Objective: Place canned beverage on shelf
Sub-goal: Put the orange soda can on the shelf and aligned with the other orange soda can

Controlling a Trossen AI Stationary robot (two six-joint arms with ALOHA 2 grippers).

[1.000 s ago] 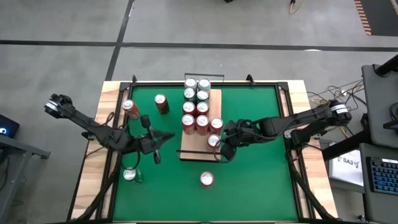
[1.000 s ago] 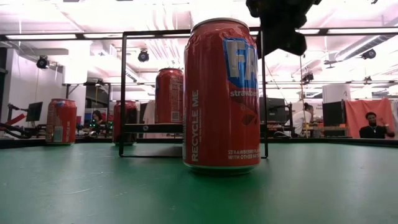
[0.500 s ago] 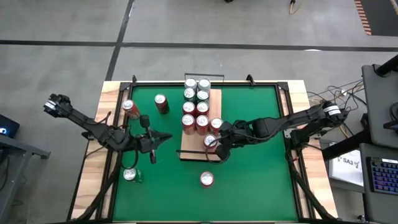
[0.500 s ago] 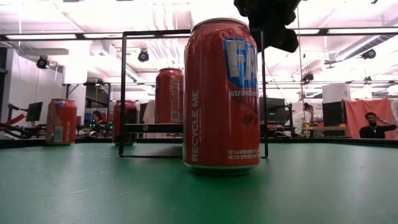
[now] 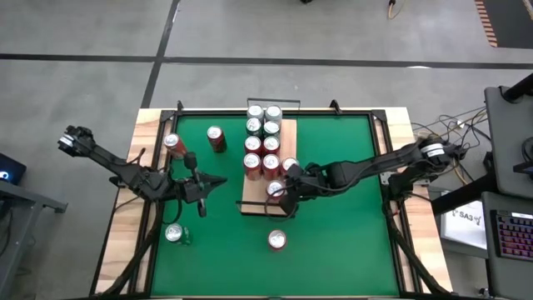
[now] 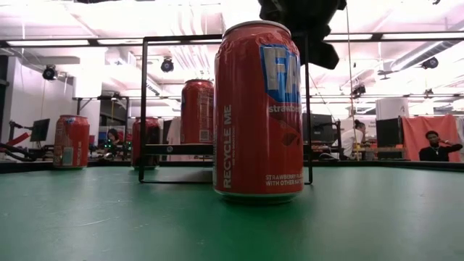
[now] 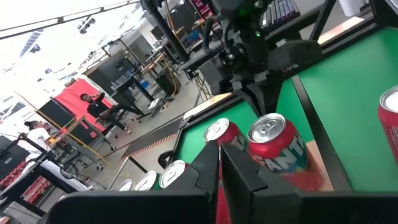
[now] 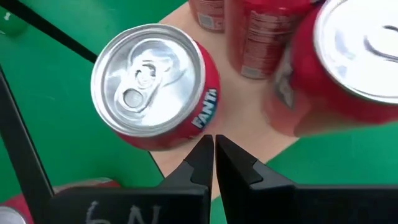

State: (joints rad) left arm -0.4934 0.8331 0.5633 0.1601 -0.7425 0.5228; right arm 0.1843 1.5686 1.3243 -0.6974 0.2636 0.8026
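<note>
The shelf [image 5: 258, 204] is a pale wood board with black end rails, raised above the green mat on a black frame. Several red cans stand on it in rows. One red Fanta can [image 5: 276, 190] stands upright on the board's near end; it also shows in the right wrist view [image 8: 149, 87]. My right gripper [image 5: 289, 194] is shut, right beside this can on its right. My left gripper [image 5: 218, 182] is shut and empty over the mat, left of the shelf. The low view shows my right gripper [image 6: 304, 25] only as a dark mass at the top. My right gripper has its shut fingertips [image 8: 204, 148] against the Fanta can's side wall [image 8: 198, 127], high on the side that faces the table's right edge. The fingers slant down from the right. The can stands upright on the board.
Loose red cans stand on the mat at the near middle [image 5: 276, 240] and the far left [image 5: 216, 137], and a green one at the near left; one more [image 5: 173, 146] red can is at the left wooden border. The near-middle can fills the low view [image 6: 257, 109]. Another shelf can [image 5: 289, 165] stands just behind my right gripper.
My right gripper has gone toward the table's left edge with its fingers shut. The Fanta can at the board's near end has slid left with it, from the board's right edge toward its middle, staying upright.
</note>
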